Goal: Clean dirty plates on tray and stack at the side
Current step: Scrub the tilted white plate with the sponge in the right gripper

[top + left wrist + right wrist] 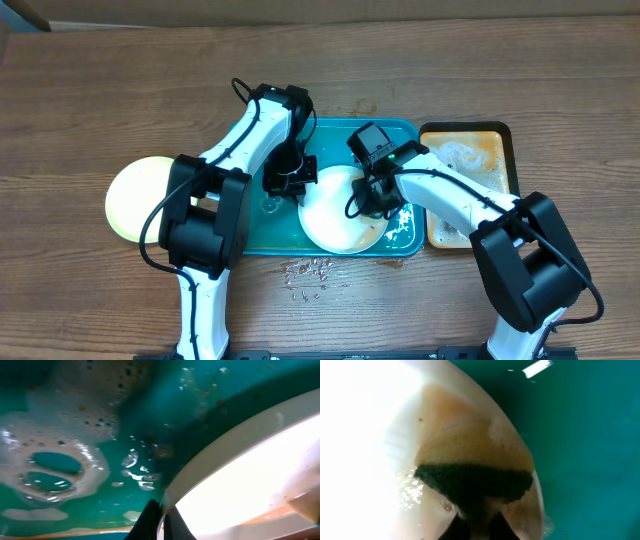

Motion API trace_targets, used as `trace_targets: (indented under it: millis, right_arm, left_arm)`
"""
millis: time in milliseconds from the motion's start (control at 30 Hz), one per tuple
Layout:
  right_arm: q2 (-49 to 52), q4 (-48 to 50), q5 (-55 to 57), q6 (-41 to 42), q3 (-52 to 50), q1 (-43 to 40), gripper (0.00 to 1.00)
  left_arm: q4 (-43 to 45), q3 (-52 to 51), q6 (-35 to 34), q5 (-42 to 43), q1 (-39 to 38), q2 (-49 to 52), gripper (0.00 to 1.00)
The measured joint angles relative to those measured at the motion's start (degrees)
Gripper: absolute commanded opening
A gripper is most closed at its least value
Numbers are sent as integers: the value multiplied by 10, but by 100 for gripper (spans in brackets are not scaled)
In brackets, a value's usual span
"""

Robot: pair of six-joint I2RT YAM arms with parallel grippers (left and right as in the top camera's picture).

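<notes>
white round plate (335, 212) pinched in left claw (161, 522) | right claw (479, 521) clamps porous sponge (470, 460) | foamy teal tray (50, 415)

Tray (335, 140) glossy wet plastic (soap foam); white plate (330, 215) smooth, shiny; sponge (475, 482) rough, fibrous; table (100, 100) matt wood

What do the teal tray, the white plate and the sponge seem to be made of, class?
The teal tray looks like glossy plastic: wet glints, foam on it. The white plate is smooth and glossy, ceramic or melamine; cannot tell which. The sponge is yellow foam with a dark green fibrous scouring layer.
</notes>
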Motion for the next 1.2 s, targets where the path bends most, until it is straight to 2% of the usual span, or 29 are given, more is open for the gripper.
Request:
trace_targets:
  millis: [167, 400, 633, 767, 933, 1000, 1100, 1200]
  right_arm:
    - [0, 19, -47, 40, -3, 0, 4]
    - [0, -2, -132, 48, -6, 0, 4]
    - [-4, -44, -67, 57, -6, 2, 4]
    - [-6, 10, -7, 63, -7, 0, 6]
    - [-6, 110, 16, 65, -15, -4, 14]
    - [-6, 140, 12, 66, -17, -4, 14]
    - [-5, 178, -8, 67, -17, -4, 8]
    - [-5, 177, -62, 40, -17, -4, 6]
  left_arm:
    - [0, 0, 0, -8, 4, 0, 4]
    - [0, 0, 0, -8, 4, 0, 4]
    - [3, 0, 0, 2, 2, 0, 4]
    - [7, 0, -3, 7, 2, 0, 4]
    - [7, 0, -9, 7, 6, 0, 4]
    - [7, 0, -11, 7, 7, 0, 4]
    - [7, 0, -13, 7, 7, 0, 4]
    - [6, 0, -13, 7, 7, 0, 4]
